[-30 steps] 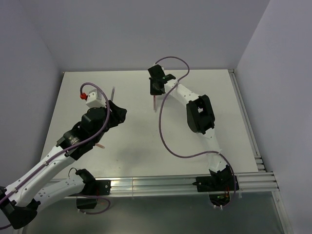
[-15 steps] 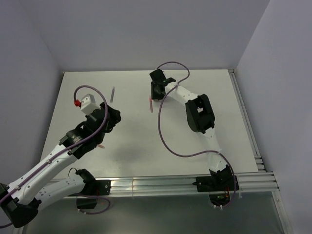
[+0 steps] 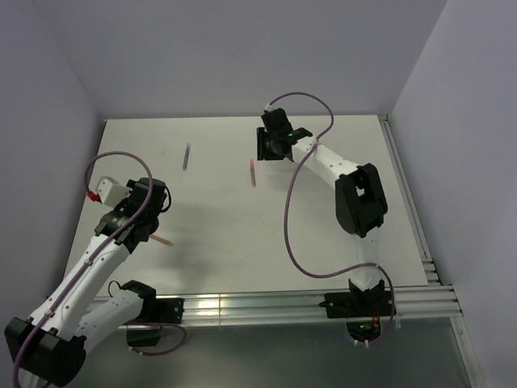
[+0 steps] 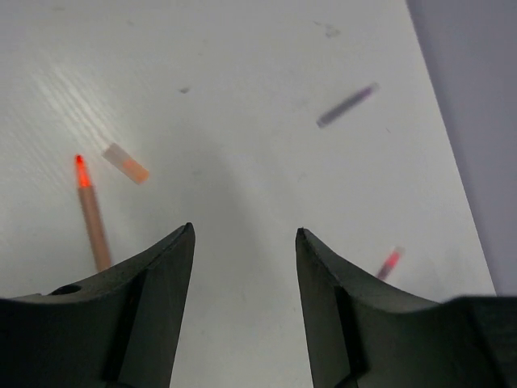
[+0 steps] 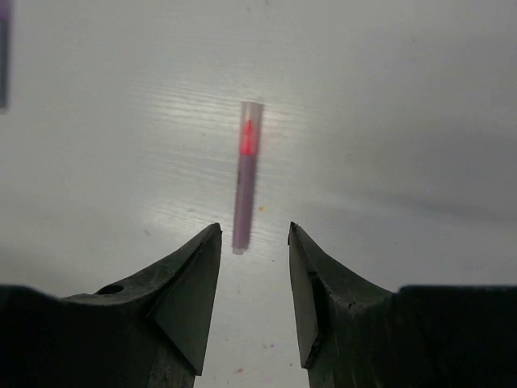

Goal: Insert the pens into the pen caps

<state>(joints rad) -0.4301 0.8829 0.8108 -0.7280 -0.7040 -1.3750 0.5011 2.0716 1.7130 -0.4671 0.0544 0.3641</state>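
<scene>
1. Spread open and empty at the left gripper, hovering near the left edge of the desk.
2. Just beyond it: one red-orange pen and a pinkish cap, close but apart, not yet joined.
3. Parted and empty too at the right gripper, near the far edge.
4. Just ahead: a red pen, seemingly capped already.
5. Toward the far-left corner: the grey pen, probably capped, too blurred to confirm.

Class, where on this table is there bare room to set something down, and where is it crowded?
Bare table lies between the right arm and the right-hand rail, and in the near middle between the orange pen and the purple cable. Crowded: by the left gripper, with that pen and a cap.
</scene>
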